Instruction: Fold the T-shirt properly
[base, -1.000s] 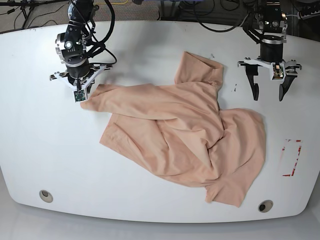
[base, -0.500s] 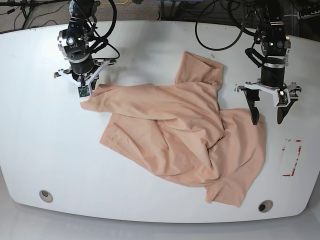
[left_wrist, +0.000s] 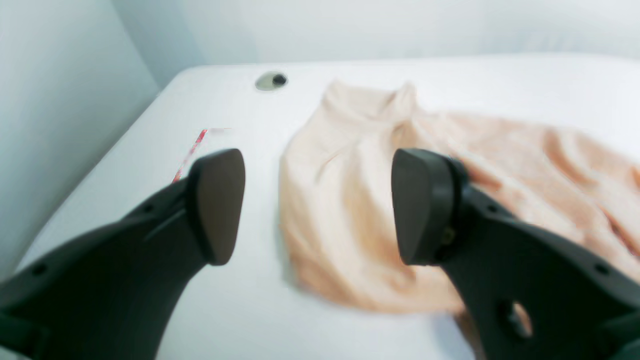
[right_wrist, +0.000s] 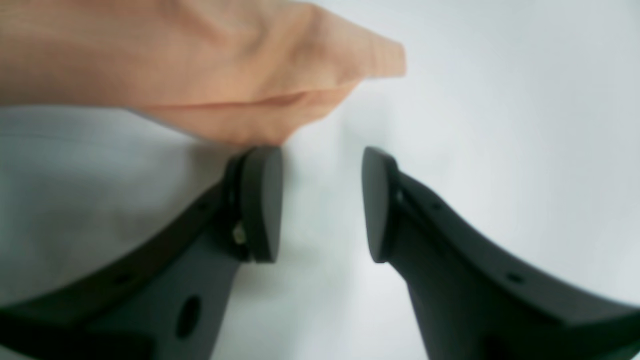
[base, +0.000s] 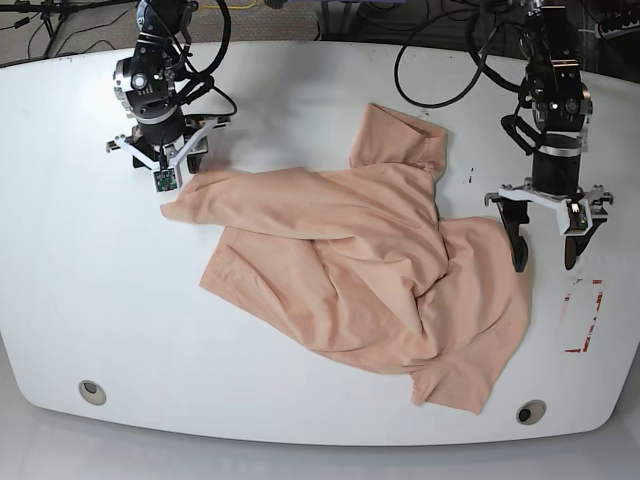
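Note:
The peach T-shirt (base: 370, 270) lies crumpled across the middle of the white table (base: 80, 300). In the base view my left gripper (base: 545, 255) hangs open over the shirt's right edge. The left wrist view shows its gripper (left_wrist: 317, 205) spread wide, with the T-shirt (left_wrist: 450, 160) edge below and between the fingers. My right gripper (base: 168, 172) stands at the shirt's far left corner. In the right wrist view that gripper (right_wrist: 320, 200) is open with bare table between the fingers, and the T-shirt (right_wrist: 225, 60) corner lies just beyond the left fingertip.
Red tape marks (base: 583, 315) sit on the table right of the shirt, also seen as red tape (left_wrist: 192, 147) in the left wrist view. Round holes (base: 92, 391) (base: 531, 412) lie near the front edge. Cables (base: 430, 60) trail at the back.
My right gripper has opened above the shirt's left corner, which stays on the table. My left arm has moved forward to the shirt's right edge.

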